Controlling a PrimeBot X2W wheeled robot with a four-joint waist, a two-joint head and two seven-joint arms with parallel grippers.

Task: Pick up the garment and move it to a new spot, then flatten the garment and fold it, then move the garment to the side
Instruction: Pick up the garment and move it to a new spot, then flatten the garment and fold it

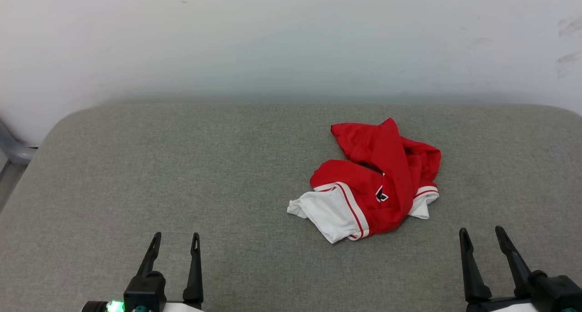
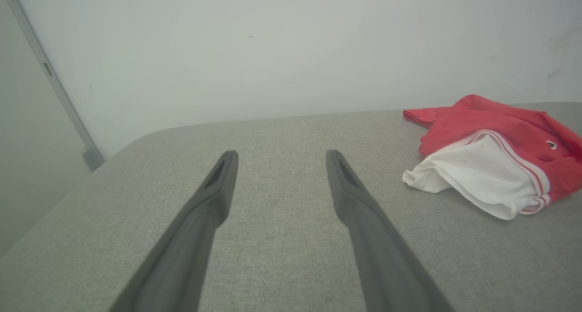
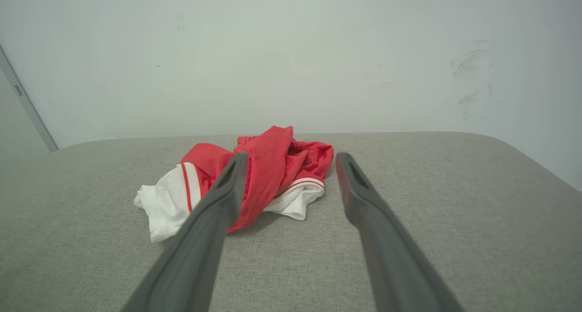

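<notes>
- Black fingers on the left tool [image 1: 176, 234], spread wide and released. It sits at the lower left of the head view, over bare grey fabric.
- Same deal with the right tool [image 1: 481, 230] at the lower right: fingers wide apart, released, not touching any cloth.
- Both tools point away from the robot toward the wall, and they're well apart from each other.
- The tabletop [image 1: 182, 166] is covered in a grey woven fabric and has rounded corners.
- The garment [image 1: 377, 180] is a crumpled heap on the tabletop, right of centre. It's nearer the right tool than the left, but clear of both.
- It's mostly red, all bunched up. A white sleeve with red-and-white striped trim spills out on the near-left side, and a second bit of white with the same trim pokes out on the right.
- A small scrap of black print with a white outline peeks out of the red folds. Can't read what it says.
- From the right wrist view the heap sits just past the fingertips and a bit left of the gap, so the left finger covers part of it.
- From the left wrist view it's off to the right, white sleeve facing the camera.
- Behind the tabletop is a plain pale wall [image 1: 291, 39] with a few scuff marks [image 1: 568, 30] on the right.
</notes>
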